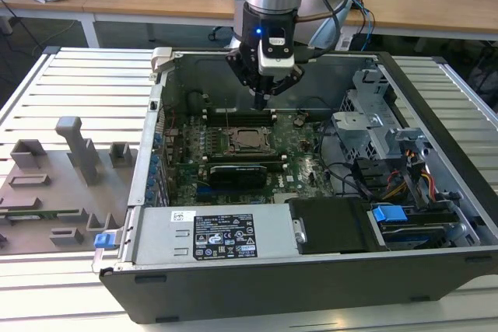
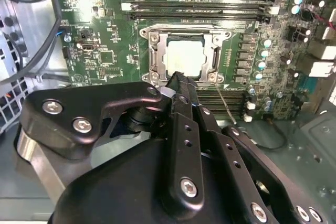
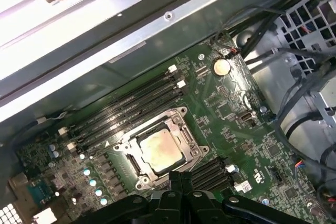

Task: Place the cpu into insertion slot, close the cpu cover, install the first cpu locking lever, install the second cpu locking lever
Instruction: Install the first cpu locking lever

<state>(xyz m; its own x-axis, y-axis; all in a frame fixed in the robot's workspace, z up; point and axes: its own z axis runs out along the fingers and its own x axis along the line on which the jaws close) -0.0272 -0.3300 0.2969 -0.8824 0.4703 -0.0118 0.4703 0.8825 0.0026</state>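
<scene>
Over the open computer case, the gripper hangs just above the board. Its fingers are pressed together with nothing between them, and the tip sits at the near edge of the socket in both wrist views.

The cpu lies flat in the insertion slot, and the cpu cover appears folded down around it, the chip's grey top showing through the window. I cannot tell whether either locking lever is latched.

I see two risks:
- **Missing the lever:** a thin wire lever could slip off such a narrow closed tip. The tip could then land on the chip's top or scrape the memory slots close by.
- **Cover not flat:** if the cover is not quite down (hard to judge from these angles), forcing a lever could load the pins unevenly.

By count there is one gripper, one cpu, one slot and one cover, plus two banks of memory slots — one on each side of the socket.
</scene>
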